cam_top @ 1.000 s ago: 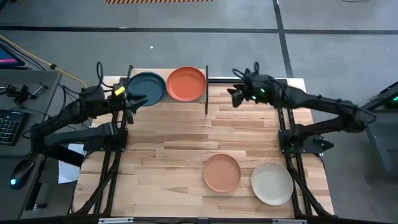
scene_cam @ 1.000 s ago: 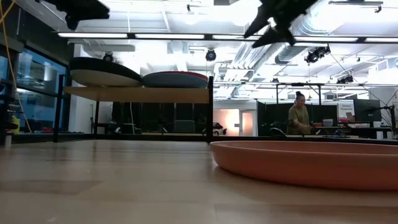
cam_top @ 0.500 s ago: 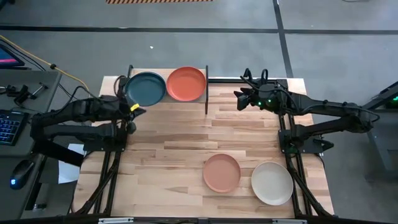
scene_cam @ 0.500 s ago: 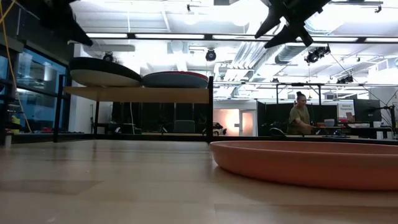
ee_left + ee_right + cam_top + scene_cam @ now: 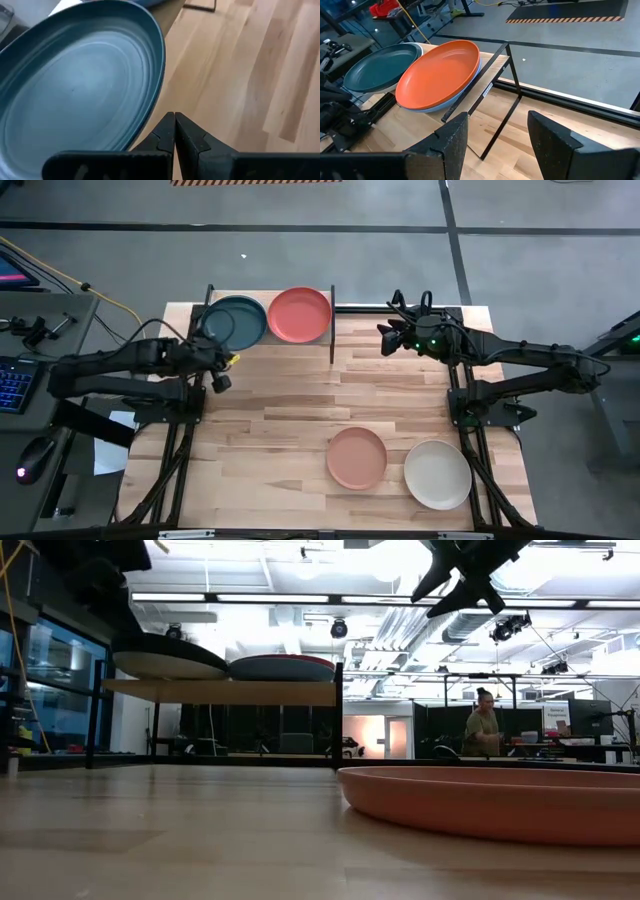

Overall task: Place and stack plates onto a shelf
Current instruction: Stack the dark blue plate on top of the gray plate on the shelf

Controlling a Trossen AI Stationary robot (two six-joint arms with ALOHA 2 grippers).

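High view: the shelf (image 5: 335, 308) stands at the back of the table, and it is the place where plates go. On the shelf sit two piles: the dark teal plate (image 5: 234, 321) on top of one, and the red plate (image 5: 299, 314) on top of the other, with a blue plate (image 5: 437, 106) showing under the red one. They lie flat so more plates can stack on them. Far from the shelf, near the front of the table, the salmon plate (image 5: 357, 457) and the cream plate (image 5: 437, 473) still wait on the wood. The left gripper (image 5: 216, 370) is pinched tight with nothing in it, just beside the shelf's teal end. The right gripper (image 5: 392, 338) is partly open and empty, near the shelf's red end.
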